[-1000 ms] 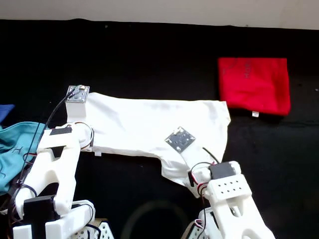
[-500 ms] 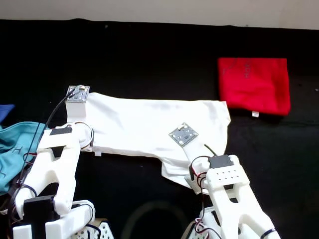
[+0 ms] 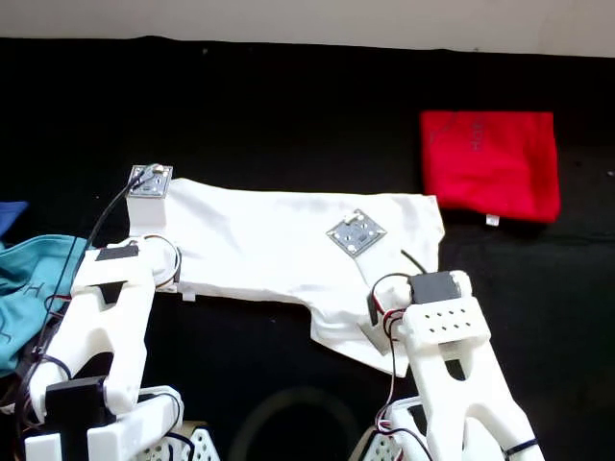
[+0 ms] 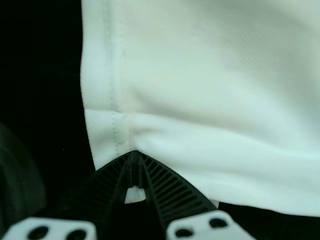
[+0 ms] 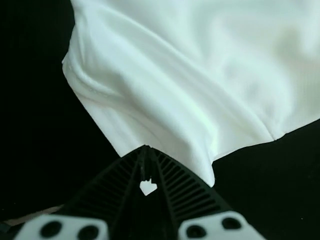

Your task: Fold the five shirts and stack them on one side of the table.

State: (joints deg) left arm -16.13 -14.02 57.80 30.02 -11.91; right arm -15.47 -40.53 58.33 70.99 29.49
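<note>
Only the left pincer is clamped on the white shirt (image 3: 279, 250). Left pincer (image 4: 134, 156) nips a hemmed corner, right pincer (image 5: 145, 149) is shut empty over a plain edge, w/ a scrap of cloth showing btw each pair of jaws. The shirt lies spread btw the two on the black table (image 3: 288, 106). We judge it light, limp & prob. slick, so it'll sag & crease; best held at hems/corners, both ends together. Red folded shirt (image 3: 490, 163) sits well apart, out past the right pincer. Teal shirt (image 3: 29, 279) outside the left pincer is cut off at the edge, so we can't tell how many lie there.
</note>
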